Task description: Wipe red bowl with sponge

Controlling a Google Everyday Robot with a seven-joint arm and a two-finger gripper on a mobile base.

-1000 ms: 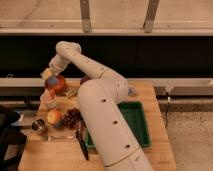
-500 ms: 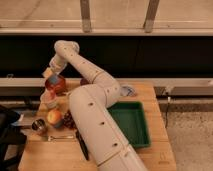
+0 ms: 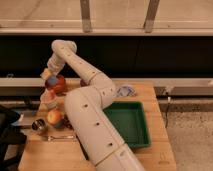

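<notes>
The red bowl [image 3: 58,85] sits at the far left of the wooden table [image 3: 150,155]. My gripper [image 3: 48,76] is at the bowl's upper left rim, at the end of the white arm [image 3: 85,115] that reaches back over the table. A yellow and blue sponge [image 3: 50,78] shows at the gripper, against the bowl's rim.
A green tray [image 3: 129,122] lies at the table's right. A white cup [image 3: 49,98], an orange fruit [image 3: 54,118], a small metal cup [image 3: 38,126], a fork [image 3: 52,137] and a blue-white cloth [image 3: 125,91] also lie on the table. A dark object [image 3: 10,130] stands at the left edge.
The gripper with the sponge has shifted slightly left along the bowl's rim. The arm is in nearly the same pose.
</notes>
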